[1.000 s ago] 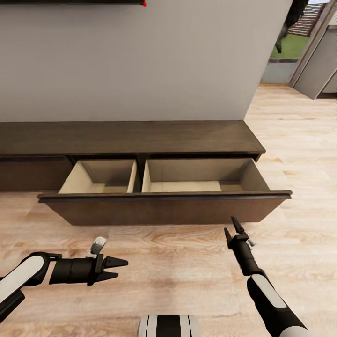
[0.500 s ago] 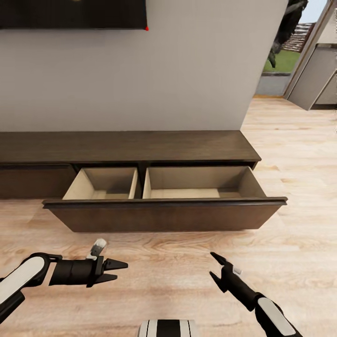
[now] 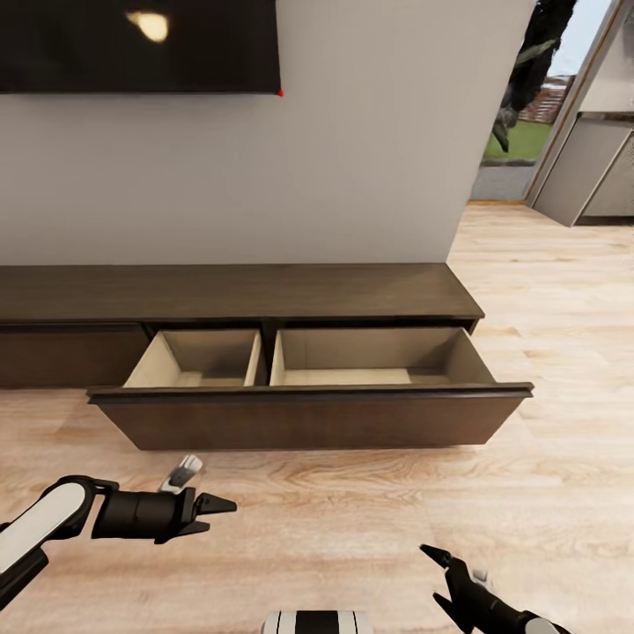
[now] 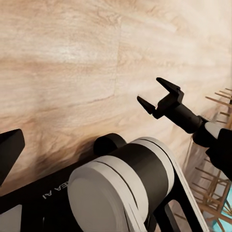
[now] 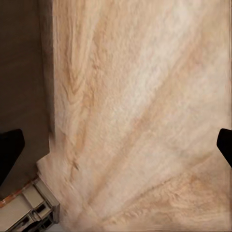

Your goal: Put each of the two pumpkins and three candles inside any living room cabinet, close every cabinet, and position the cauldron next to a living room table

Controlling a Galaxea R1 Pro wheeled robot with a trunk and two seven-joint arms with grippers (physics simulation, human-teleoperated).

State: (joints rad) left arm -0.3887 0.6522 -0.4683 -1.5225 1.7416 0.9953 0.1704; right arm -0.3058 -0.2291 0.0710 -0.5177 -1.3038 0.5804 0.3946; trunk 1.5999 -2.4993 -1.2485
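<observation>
- In the centre of the head view you have the cabinet (image 3: 264,295), long and dark brown, standing against the wall
- Its wide drawer (image 3: 308,414) is pulled out, and both beige compartments have nothing inside
- Your left gripper (image 3: 216,517) is at the lower left of the frame, above the wooden floor (image 3: 352,511); its jaws are apart and hold nothing
- Your right gripper (image 3: 438,577) is at the lower right edge, also with fingers spread and nothing between them
- A dark screen (image 3: 132,44) hangs at the upper left

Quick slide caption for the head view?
Both grippers open over wood floor, facing the cabinet with its drawer pulled open.
</observation>
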